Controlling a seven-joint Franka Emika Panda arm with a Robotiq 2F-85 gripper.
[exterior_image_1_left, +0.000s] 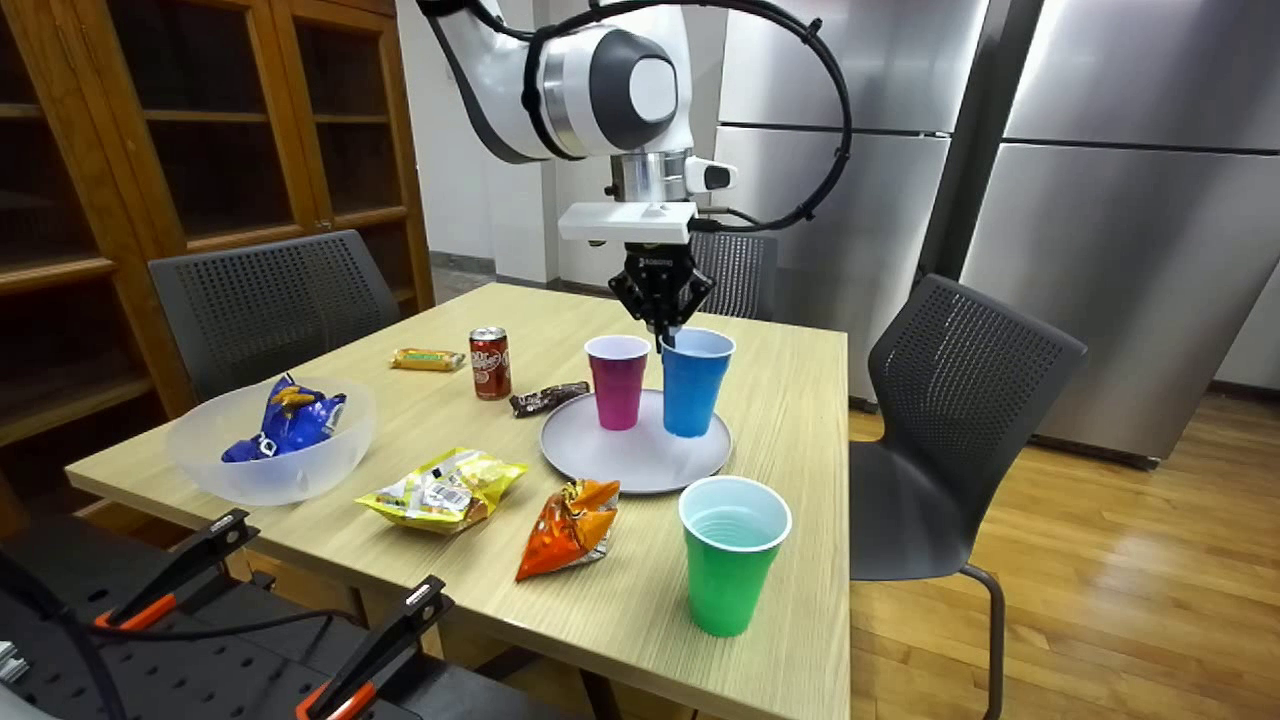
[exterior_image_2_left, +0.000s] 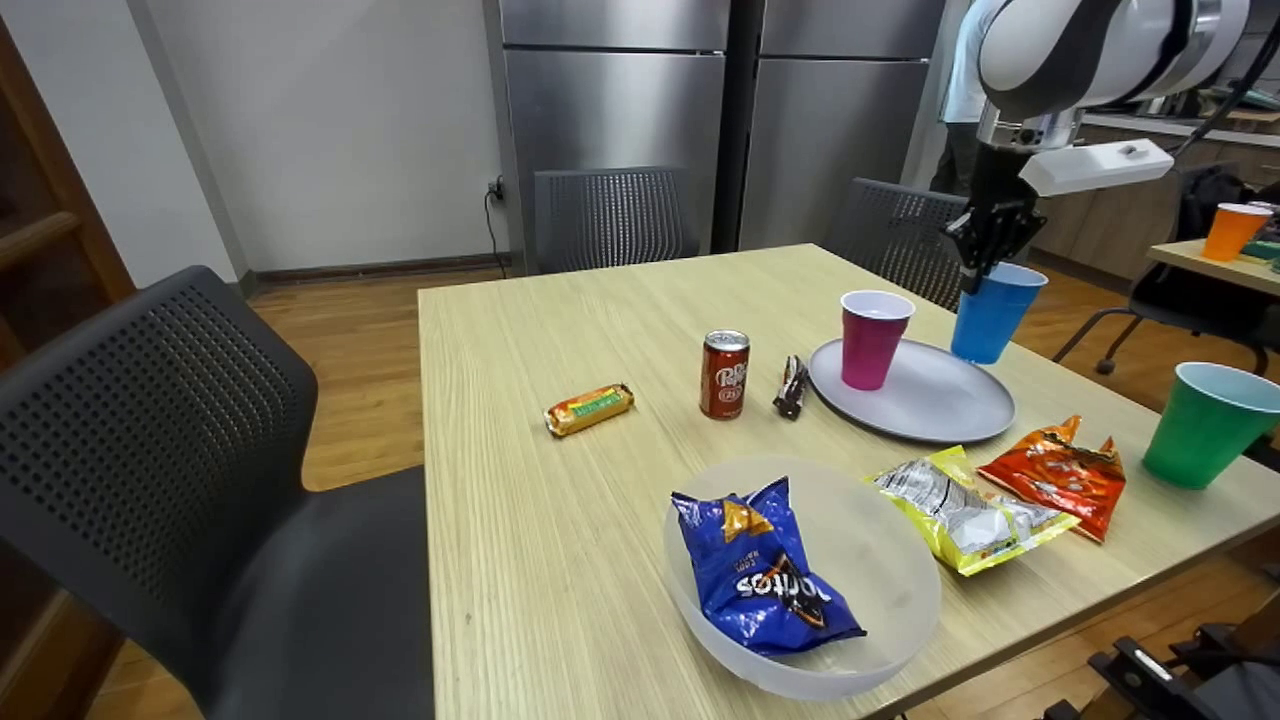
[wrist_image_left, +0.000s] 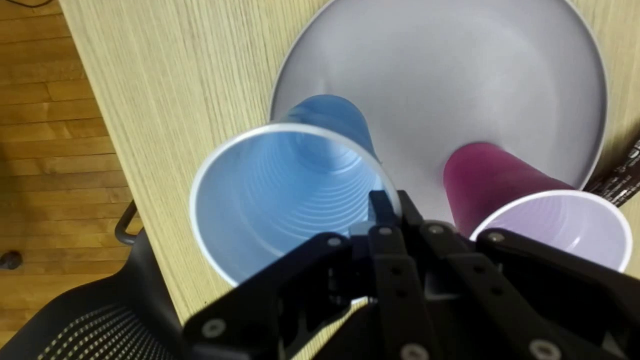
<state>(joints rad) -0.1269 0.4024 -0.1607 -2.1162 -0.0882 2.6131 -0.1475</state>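
Over on the left in an exterior view, we weren't sweating the round frosted-plastic bowl (exterior_image_1_left: 268, 482) with the glossy blue foil snack bag (exterior_image_1_left: 300, 420) in it, or, further along, the dark-red metal soda can (exterior_image_1_left: 490, 364). The dark-brown wrapped candy bar (exterior_image_1_left: 548, 398) lay just beside the round grey plate (exterior_image_1_left: 640, 465), so if something nudged that plate, the bar could've gotten shoved too. Then the tapered magenta plastic cup (exterior_image_1_left: 618, 395) stood on the plate, and that one bugged us: the black two-finger gripper (wrist_image_left: 395, 206) was close, so a small sideways drift could've tipped it. The gripper was pinched closed on the rim of the tapered blue plastic cup (exterior_image_1_left: 692, 388), one finger inside and one outside. Its base was over the plate near the edge; whether they touched, we couldn't tell. With just thin wall gripped off-centre, we figured the cup could pivot, slip or buckle. Last, the tapered green plastic cup (exterior_image_1_left: 728, 590) stood near the corner of the pale wood-grain table (exterior_image_1_left: 800, 420), so a stray bump could've sent it off.
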